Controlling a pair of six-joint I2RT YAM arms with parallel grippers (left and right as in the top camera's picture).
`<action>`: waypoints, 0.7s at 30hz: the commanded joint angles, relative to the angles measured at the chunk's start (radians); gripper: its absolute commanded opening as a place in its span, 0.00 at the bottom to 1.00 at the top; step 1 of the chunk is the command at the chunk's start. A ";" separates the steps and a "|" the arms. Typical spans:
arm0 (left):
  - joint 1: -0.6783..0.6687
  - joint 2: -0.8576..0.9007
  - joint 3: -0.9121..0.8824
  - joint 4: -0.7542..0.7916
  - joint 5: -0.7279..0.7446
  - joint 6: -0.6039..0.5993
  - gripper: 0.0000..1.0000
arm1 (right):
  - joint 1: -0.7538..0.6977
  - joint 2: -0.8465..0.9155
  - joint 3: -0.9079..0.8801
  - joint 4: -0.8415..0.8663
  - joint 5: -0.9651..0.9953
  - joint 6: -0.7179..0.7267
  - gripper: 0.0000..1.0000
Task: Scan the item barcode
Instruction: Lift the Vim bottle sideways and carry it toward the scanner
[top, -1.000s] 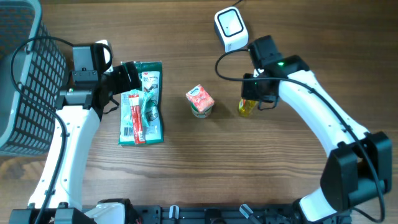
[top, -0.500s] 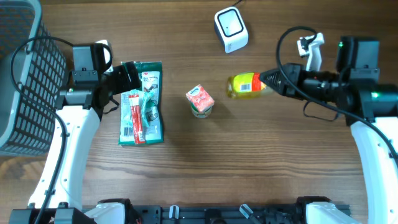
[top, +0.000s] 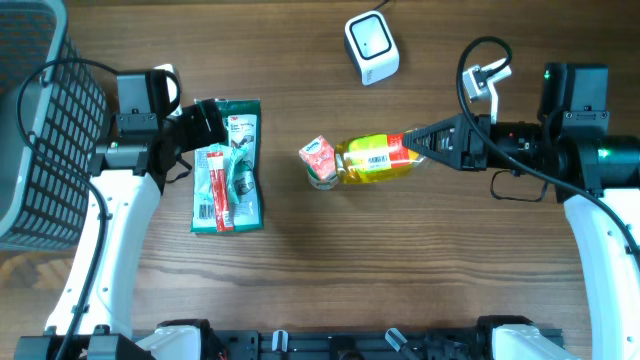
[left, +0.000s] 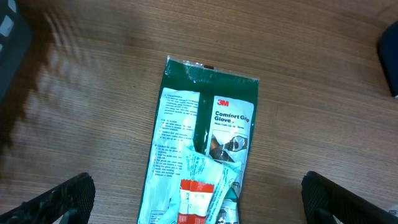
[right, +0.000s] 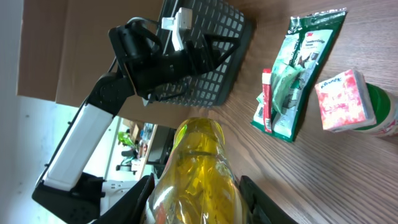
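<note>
Saw clear yellow bottle (top: 372, 160), red-white-green label. Noted white scanner (top: 371, 45), dark face. Logged green glove pack (top: 243, 140), white print; red-white sachet (top: 215, 190); white-green cup (top: 325, 180), pink-red patterned top; dark grey mesh basket (top: 40, 130); brown wood-grain tabletop (top: 400, 270).

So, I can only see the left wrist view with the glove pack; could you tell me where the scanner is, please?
Observer: The scanner stands at the far edge, well to the right of the glove pack.
Operator: Thank you. Is the right arm holding anything?
Observer: Yes, the right gripper is shut on a yellow bottle, held sideways with its barcode label facing up.
Operator: And what is nearest that bottle?
Observer: A pink-topped cup, right at the bottle's free end in the overhead view.
</note>
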 joint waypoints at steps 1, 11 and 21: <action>0.005 -0.011 0.011 0.003 0.008 0.005 1.00 | 0.000 -0.013 0.005 0.001 -0.064 -0.027 0.16; 0.005 -0.011 0.011 0.003 0.008 0.005 1.00 | 0.000 -0.013 0.005 0.001 -0.063 -0.026 0.16; 0.005 -0.011 0.011 0.003 0.008 0.005 1.00 | 0.000 -0.013 0.005 0.001 -0.048 -0.019 0.16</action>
